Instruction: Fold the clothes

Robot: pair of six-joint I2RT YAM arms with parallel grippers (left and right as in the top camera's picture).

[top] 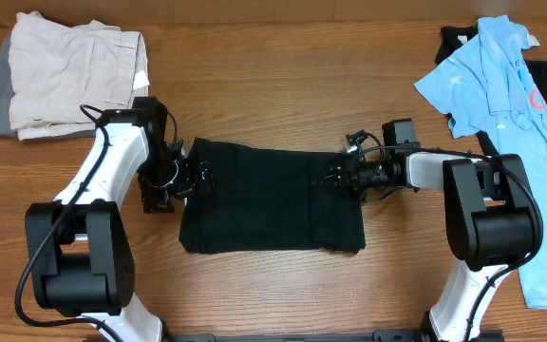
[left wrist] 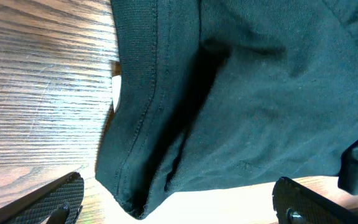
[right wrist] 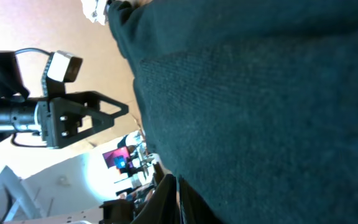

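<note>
Black shirt (top: pixel 269 199): lies as a partly folded rectangle mid-tabletop (top: pixel 283 76), flat between both arms.
Left tool (top: pixel 186 180): at the shirt's left edge, fingers (left wrist: pixel 55 196) spread wide either side of the stitched hem, probably set to take that edge for a fold.
Right tool (top: pixel 333 179): at the shirt's right edge. Cloth fills much of its camera, and its fingers are nearly shut.
Light blue polo (top: pixel 501 95): well right of the shirt, probably waiting its turn.
Beige garment (top: pixel 69 71): beyond the shirt's far left corner.
Surface: bare wood grain.
Room: bright and blurred past the shirt.
</note>
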